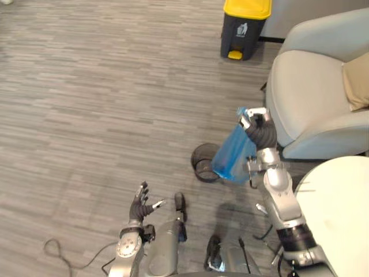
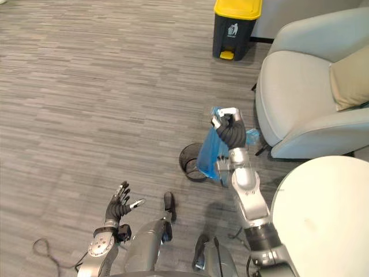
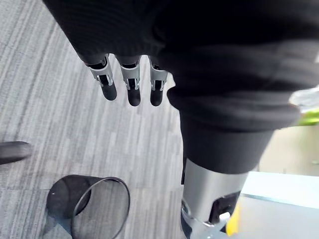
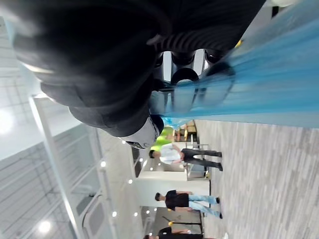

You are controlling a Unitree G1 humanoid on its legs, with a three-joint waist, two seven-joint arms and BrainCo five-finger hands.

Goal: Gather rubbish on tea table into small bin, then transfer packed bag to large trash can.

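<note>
A blue plastic bag (image 1: 232, 153) hangs from my right hand (image 1: 259, 130), whose fingers are curled round its gathered top, beside the grey armchair. The bag's blue film (image 4: 269, 94) stretches away from the shut fingers in the right wrist view. Below the bag stands the small black mesh bin (image 1: 204, 162) on the floor, also seen as the mesh bin (image 3: 89, 204) in the left wrist view. My left hand (image 1: 140, 203) hovers low over the floor with fingers (image 3: 130, 82) straight and spread, holding nothing. The large dark trash can with a yellow lid (image 1: 245, 26) stands at the far side.
A grey armchair (image 1: 314, 98) with a beige cushion (image 1: 356, 81) is on the right. The round cream tea table (image 1: 340, 213) fills the lower right. Grey wood-pattern floor spreads to the left. Several people (image 4: 187, 155) stand far off in the right wrist view.
</note>
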